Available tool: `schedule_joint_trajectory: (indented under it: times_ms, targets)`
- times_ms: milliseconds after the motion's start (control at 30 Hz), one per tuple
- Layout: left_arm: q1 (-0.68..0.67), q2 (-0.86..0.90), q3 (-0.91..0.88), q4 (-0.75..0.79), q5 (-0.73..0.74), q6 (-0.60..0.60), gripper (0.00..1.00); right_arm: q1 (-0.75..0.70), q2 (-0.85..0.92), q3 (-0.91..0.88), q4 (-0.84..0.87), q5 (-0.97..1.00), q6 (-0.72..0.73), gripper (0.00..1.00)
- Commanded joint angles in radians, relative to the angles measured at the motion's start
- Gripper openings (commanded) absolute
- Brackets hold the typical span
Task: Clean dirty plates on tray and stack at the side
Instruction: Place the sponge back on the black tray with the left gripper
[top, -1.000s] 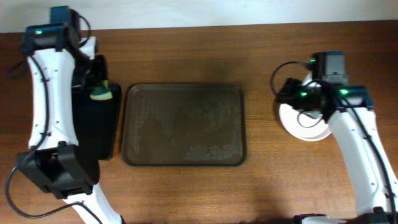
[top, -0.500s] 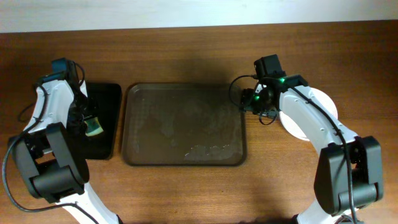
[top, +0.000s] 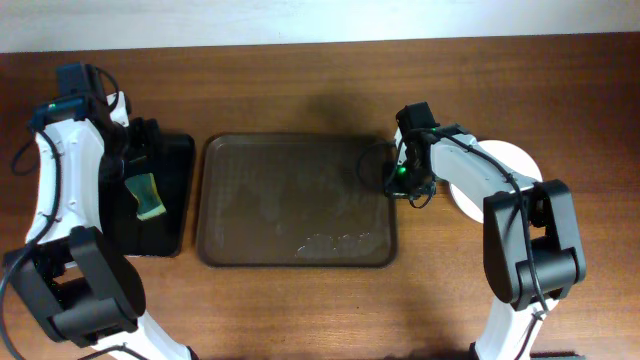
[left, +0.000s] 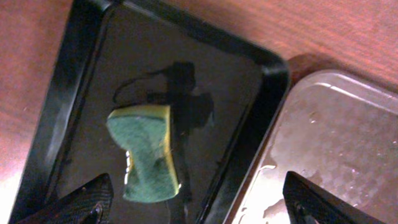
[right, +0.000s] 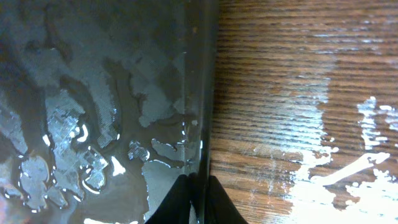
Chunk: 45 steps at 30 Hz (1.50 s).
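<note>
The tray (top: 290, 200) lies mid-desk (top: 300, 300), bare of plates, its face covered in pooled water. The plates (top: 518, 162) sit on the desk just right of the tray, with a white face showing. The right arm partly covers them, and their number cannot be told. The right claw (right: 194, 199) is clamped on the tray's right rim. Beside the tray's left edge, a green-and-yellow sponge (left: 146, 152) lies in a narrow black tray (left: 81, 81). The left claw (left: 202, 205) hangs above it, fingers wide apart, holding nothing.
</note>
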Motion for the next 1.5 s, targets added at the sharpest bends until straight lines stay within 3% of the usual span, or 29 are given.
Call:
schedule_joint_trajectory:
  times_ms: [0,267,600,867,900,933,1000,1100,1133,1233,1300,1467]
  targets:
    - [-0.034,-0.016,0.013,0.024,0.018,0.020,0.86,0.003,0.023,0.004,0.003,-0.013,-0.014,0.04]
    - [-0.051,-0.016,0.013,0.032,0.014,0.020,0.85,-0.090,0.024,0.027,-0.005,0.021,-0.022,0.04]
    - [-0.051,-0.016,0.013,0.033,0.014,0.020,0.86,-0.109,0.024,0.032,0.061,0.053,-0.267,0.04]
    - [-0.051,-0.016,0.013,0.033,0.015,0.020,0.85,-0.109,0.024,0.032,0.115,0.096,-0.355,0.04]
    - [-0.051,-0.016,0.013,0.034,0.015,0.020,0.86,-0.109,0.022,0.039,0.099,0.077,-0.348,0.11]
    - [-0.051,-0.016,0.015,0.034,0.017,0.037,0.87,-0.109,0.013,0.074,0.048,0.066,-0.330,0.39]
    - [-0.051,-0.027,0.045,-0.001,0.022,0.059,0.99,-0.109,-0.043,0.208,-0.087,0.067,-0.327,0.60]
    - [-0.051,-0.077,0.072,-0.031,0.022,0.061,0.99,-0.109,-0.139,0.443,-0.283,0.068,-0.313,0.94]
    - [-0.051,-0.090,0.072,-0.050,0.021,0.061,0.99,-0.109,-0.181,0.543,-0.366,0.071,-0.279,0.99]
    - [-0.051,-0.089,0.072,-0.049,0.022,0.061,0.99,-0.109,-0.322,0.730,-0.534,0.078,-0.234,0.98]
    - [-0.051,-0.089,0.072,-0.049,0.021,0.061,0.99,-0.109,-0.434,0.761,-0.579,0.125,-0.165,0.99]
    - [-0.049,-0.089,0.072,-0.049,0.021,0.061,0.99,-0.109,-0.660,0.761,-0.690,0.101,-0.166,0.98]
